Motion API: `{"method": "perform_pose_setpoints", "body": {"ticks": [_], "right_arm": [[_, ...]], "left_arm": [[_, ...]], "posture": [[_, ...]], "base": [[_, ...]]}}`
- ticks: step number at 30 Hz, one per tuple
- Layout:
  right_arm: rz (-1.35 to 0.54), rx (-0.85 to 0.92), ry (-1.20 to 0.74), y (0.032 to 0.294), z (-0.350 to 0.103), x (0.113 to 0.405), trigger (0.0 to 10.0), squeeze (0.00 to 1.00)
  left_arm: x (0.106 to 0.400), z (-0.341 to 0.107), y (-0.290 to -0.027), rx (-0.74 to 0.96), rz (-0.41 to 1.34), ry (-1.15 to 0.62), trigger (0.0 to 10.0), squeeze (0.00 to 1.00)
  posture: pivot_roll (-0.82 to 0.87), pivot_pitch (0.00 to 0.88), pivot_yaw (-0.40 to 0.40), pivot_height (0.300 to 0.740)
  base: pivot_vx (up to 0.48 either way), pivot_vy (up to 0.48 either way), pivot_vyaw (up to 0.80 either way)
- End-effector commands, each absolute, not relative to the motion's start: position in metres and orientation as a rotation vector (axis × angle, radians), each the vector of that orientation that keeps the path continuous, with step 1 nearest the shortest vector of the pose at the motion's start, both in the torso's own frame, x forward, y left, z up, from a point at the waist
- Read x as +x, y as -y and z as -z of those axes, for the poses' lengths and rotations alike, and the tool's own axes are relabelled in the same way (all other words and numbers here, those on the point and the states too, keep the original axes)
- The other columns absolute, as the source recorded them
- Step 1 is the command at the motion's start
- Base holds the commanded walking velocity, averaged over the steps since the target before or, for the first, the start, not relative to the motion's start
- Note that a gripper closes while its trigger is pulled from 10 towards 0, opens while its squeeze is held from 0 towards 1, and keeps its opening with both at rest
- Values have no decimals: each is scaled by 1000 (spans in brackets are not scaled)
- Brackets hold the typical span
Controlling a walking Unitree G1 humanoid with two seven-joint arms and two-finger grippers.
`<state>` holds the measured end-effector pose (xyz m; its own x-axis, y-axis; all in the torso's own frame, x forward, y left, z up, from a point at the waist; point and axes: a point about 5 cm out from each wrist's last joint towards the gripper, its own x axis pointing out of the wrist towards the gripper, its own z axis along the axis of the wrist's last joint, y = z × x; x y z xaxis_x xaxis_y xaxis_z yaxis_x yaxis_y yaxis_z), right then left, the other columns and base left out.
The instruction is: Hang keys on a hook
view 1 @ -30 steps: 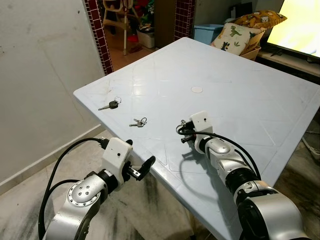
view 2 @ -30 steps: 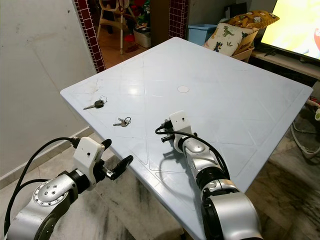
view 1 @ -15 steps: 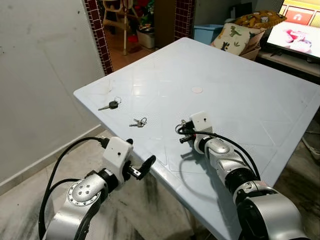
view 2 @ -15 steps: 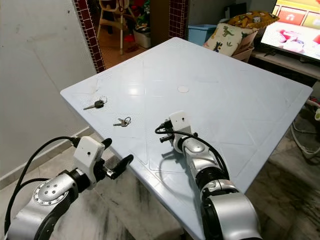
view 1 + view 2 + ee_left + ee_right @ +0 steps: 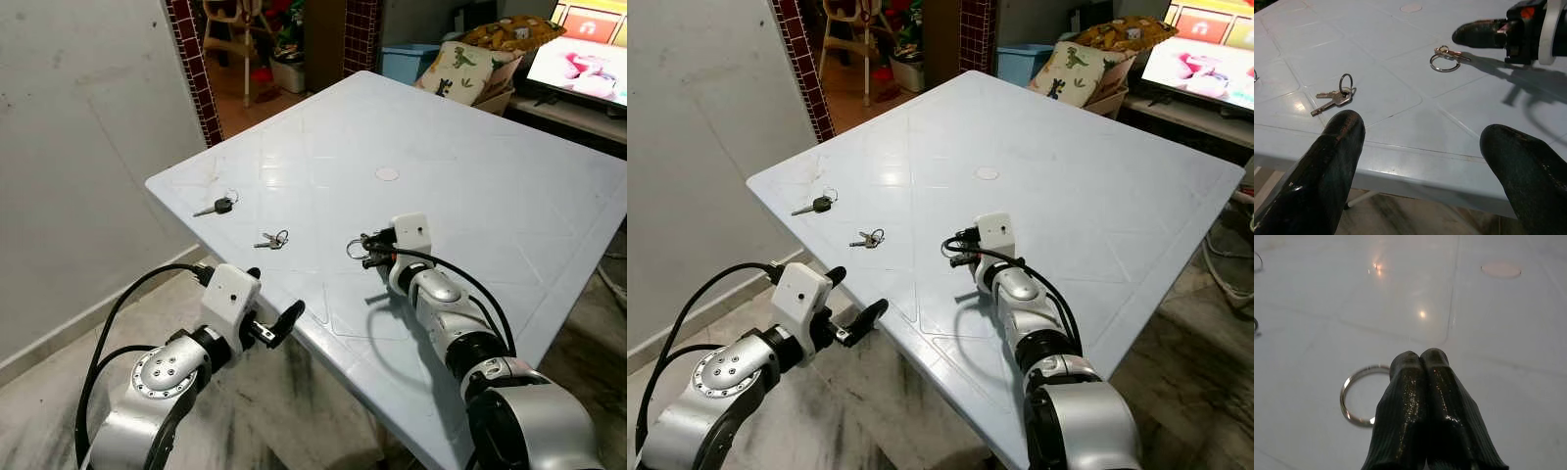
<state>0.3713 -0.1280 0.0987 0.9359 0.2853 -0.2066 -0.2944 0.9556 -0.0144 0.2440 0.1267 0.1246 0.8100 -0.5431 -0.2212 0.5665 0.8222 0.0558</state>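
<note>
Right now, reading outward from the jaws:

Right gripper (image 5: 1420, 363): the two black fingers are pressed flat together, low over the table. A silver key ring (image 5: 1359, 394) lies at their tips, and whether they actually pinch it I cannot tell.

Ring and key at the right gripper: from the left wrist view it is a round split ring (image 5: 1444, 62) with a small key (image 5: 1448, 52) on it, lying on the tabletop just ahead of the right fingertips.

Left gripper (image 5: 272, 328): the fingers are spread wide apart with nothing between them, held just off the table's near edge, at about 7 o'clock from the right gripper.

Small key bunch (image 5: 272, 239): a pair of pale metal keys on a thin ring, flat on the table beyond the left gripper, at roughly 9 o'clock from the right one.

Black-headed key (image 5: 217, 205): a single key with a dark head and its own ring, further out toward the table's left corner, at about 10 o'clock from the small bunch.

Table (image 5: 470, 157): pale blue-white plastic with moulded lines and a round cap (image 5: 387, 174) near its middle.
</note>
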Motion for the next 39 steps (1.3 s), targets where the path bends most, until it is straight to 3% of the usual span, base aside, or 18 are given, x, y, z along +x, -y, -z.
{"method": "perform_pose_setpoints", "body": {"ticks": [1, 6, 7, 9, 10, 15, 39], "right_arm": [[-306, -41, -150, 125, -108, 374, 0, 0], [-320, -59, -114, 123, -115, 376, 0, 0], [-321, -78, -118, 122, -114, 375, 4275, 988], [-321, -91, -120, 121, -113, 375, 4275, 988], [-331, -89, -125, 118, -111, 374, 10000, 1000], [-335, -133, -132, 107, -109, 373, 10000, 1000], [-272, -206, -260, 101, -99, 375, 10000, 1000]], "left_arm": [[247, -125, -132, 139, 586, -201, 10000, 0], [249, -126, -129, 137, 591, -193, 10000, 0], [249, -125, -128, 136, 593, -193, 10000, 0], [249, -125, -127, 136, 595, -192, 10000, 0], [249, -125, -127, 136, 596, -192, 10000, 0], [249, -127, -127, 134, 596, -187, 10000, 0], [241, -126, -125, 100, 626, -197, 10000, 0]], "posture": [[127, 13, 62, 740], [117, 6, 64, 740], [118, 4, 63, 740], [118, 4, 63, 740], [118, 4, 63, 740], [131, 5, 62, 740], [162, 20, 42, 740]], "base": [[0, 0, 0], [0, 0, 0], [0, 0, 0], [0, 0, 0], [0, 0, 0], [0, 0, 0], [0, 0, 0]]}}
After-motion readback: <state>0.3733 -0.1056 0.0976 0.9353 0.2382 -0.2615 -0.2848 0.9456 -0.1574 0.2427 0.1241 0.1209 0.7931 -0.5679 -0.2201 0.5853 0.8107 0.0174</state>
